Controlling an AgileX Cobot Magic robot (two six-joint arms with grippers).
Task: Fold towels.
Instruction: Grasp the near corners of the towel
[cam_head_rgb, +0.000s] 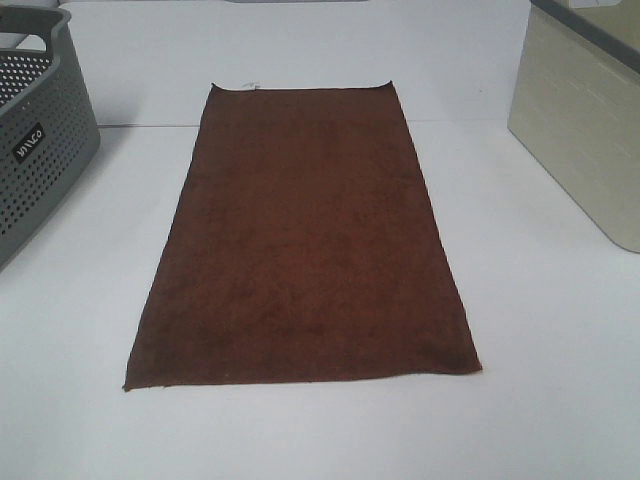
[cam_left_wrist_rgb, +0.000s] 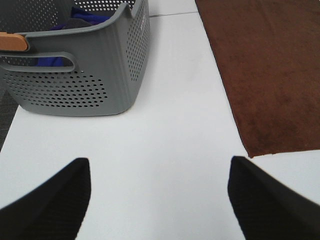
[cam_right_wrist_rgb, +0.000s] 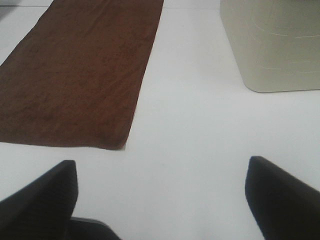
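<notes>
A dark reddish-brown towel (cam_head_rgb: 305, 235) lies flat and unfolded on the white table, long axis running away from me, with a small white tag (cam_head_rgb: 247, 84) at its far short edge. Neither gripper shows in the exterior high view. My left gripper (cam_left_wrist_rgb: 159, 200) is open and empty over bare table, near the towel's near-left corner (cam_left_wrist_rgb: 250, 154). My right gripper (cam_right_wrist_rgb: 161, 200) is open and empty over bare table, near the towel's near-right corner (cam_right_wrist_rgb: 120, 146).
A grey perforated basket (cam_head_rgb: 35, 130) stands at the left; in the left wrist view (cam_left_wrist_rgb: 80, 75) it holds blue cloth (cam_left_wrist_rgb: 85, 17). A beige bin (cam_head_rgb: 585, 130) stands at the right, also in the right wrist view (cam_right_wrist_rgb: 272, 45).
</notes>
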